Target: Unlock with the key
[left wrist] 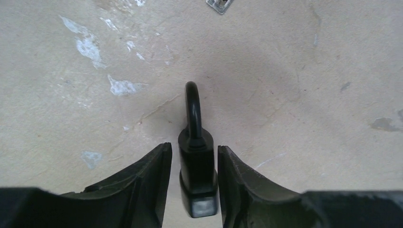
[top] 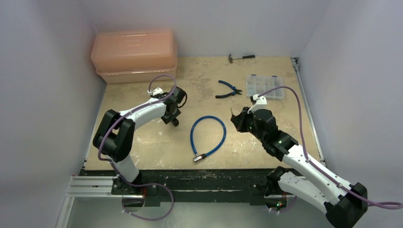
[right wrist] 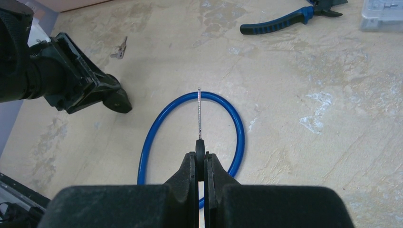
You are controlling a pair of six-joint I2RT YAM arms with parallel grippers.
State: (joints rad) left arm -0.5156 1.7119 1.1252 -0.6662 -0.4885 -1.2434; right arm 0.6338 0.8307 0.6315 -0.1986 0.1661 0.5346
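On the table (top: pixel 142 147): padlock at left, key held at right.
Left gripper (left wrist: pixel 194 153) stands partly open astride the black padlock (left wrist: pixel 197 178), with a thin gap at each finger. Right gripper (right wrist: pixel 200 159) is clamped tight on the key (right wrist: pixel 200 124) head; the blade projects forward over the blue cable (right wrist: pixel 239 124) loop.

Holds the left arm (top: pixel 142 111) stretched forward and inward, left gripper (top: pixel 175 122) low, jaws slightly parted (a thin gap on either side of the padlock (left wrist: pixel 197 175)). Bends the right arm (top: pixel 294 156) up and inward from its base, right gripper (right wrist: pixel 200 156) pinched tight on the key (right wrist: pixel 200 114), blade pointing forward.
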